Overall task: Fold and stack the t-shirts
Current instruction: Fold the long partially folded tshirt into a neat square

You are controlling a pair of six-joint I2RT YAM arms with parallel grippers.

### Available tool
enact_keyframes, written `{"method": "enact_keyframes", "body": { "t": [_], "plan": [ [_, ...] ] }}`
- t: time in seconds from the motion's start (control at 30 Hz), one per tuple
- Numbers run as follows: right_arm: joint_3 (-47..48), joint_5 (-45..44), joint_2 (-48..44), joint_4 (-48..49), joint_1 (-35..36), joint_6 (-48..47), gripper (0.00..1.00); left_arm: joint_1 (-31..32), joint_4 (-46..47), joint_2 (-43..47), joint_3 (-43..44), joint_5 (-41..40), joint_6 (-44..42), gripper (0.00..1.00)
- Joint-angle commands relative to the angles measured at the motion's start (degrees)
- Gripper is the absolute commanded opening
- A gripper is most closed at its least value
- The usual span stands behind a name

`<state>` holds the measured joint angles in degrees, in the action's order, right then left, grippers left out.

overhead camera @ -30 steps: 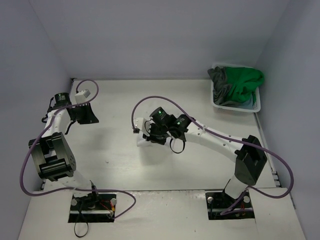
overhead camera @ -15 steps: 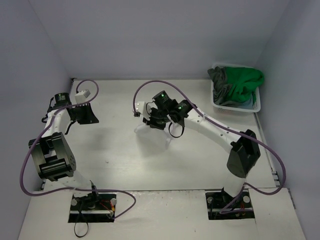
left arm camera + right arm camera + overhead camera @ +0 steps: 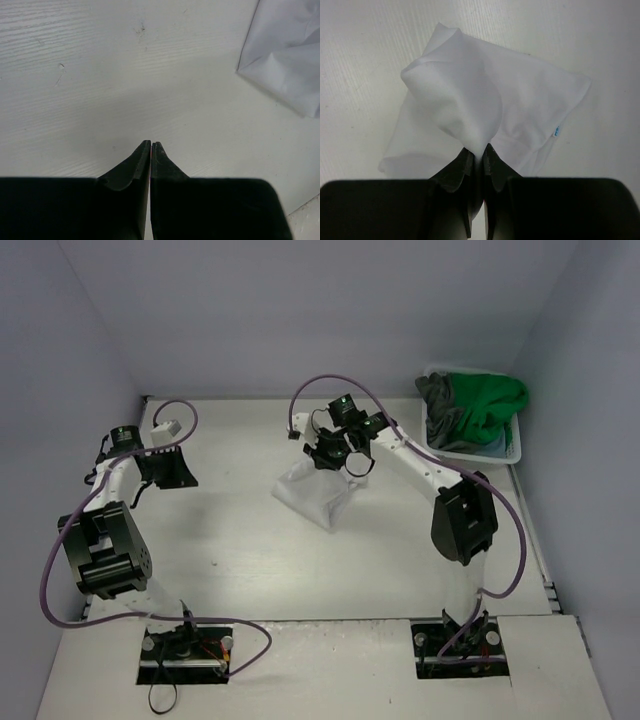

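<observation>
The right gripper [image 3: 478, 150] is pinching the white t-shirt [image 3: 520, 100] near the centre of the table [image 3: 230, 540], with the cloth trailing toward 7 o'clock from above. Its small blue tag [image 3: 555, 131] is showing no readable writing. The left gripper [image 3: 151, 145] is sitting closed and empty.

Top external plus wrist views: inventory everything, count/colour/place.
white t-shirt: 1, white, mid-table, bunched, one fold pinched by the right pincer
green t-shirt: 1, bright green, heaped in the basket
grey t-shirt: 1, dark grey, in the basket, left of the green one
laundry basket: 1, white, table's far right corner
table: 1, white
left pincer: 1, black, shut, empty, over bare table at left
right pincer: 1, black, shut on the white t-shirt
</observation>
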<state>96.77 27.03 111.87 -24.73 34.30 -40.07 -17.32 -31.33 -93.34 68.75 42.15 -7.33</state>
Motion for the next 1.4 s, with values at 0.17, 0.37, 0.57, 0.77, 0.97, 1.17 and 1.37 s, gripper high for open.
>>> {"method": "enact_keyframes", "body": {
  "t": [0.17,0.37,0.57,0.77,0.97,1.17,1.37],
  "plan": [
    [8.6,8.0,5.6,1.3,-6.1,-2.6,0.0,0.7,1.7,-0.7,1.9,-0.1,-0.6,0.0],
    [11.2,11.1,10.7,1.5,-9.7,-3.4,0.0,1.1,1.5,-1.1,1.7,-0.6,-0.6,0.0],
    [13.8,13.5,15.8,2.5,-11.8,-4.0,0.0,1.5,1.3,-1.1,1.6,-0.6,-0.7,0.0],
    [16.2,13.4,19.7,6.1,-12.9,-1.9,0.12,2.9,1.2,-2.5,1.5,-0.9,-1.1,0.0],
    [13.9,10.2,20.8,12.3,-13.6,2.0,0.27,4.0,1.2,-3.3,0.9,-0.9,-1.6,0.0],
    [12.0,6.3,20.5,18.4,-13.9,6.8,0.38,6.9,0.2,-4.0,1.6,-0.8,-3.0,0.0],
    [9.0,-7.4,18.3,27.1,-13.4,14.1,0.39,14.1,-1.8,-4.1,4.3,-1.5,-5.4,0.0]
  ]
}}
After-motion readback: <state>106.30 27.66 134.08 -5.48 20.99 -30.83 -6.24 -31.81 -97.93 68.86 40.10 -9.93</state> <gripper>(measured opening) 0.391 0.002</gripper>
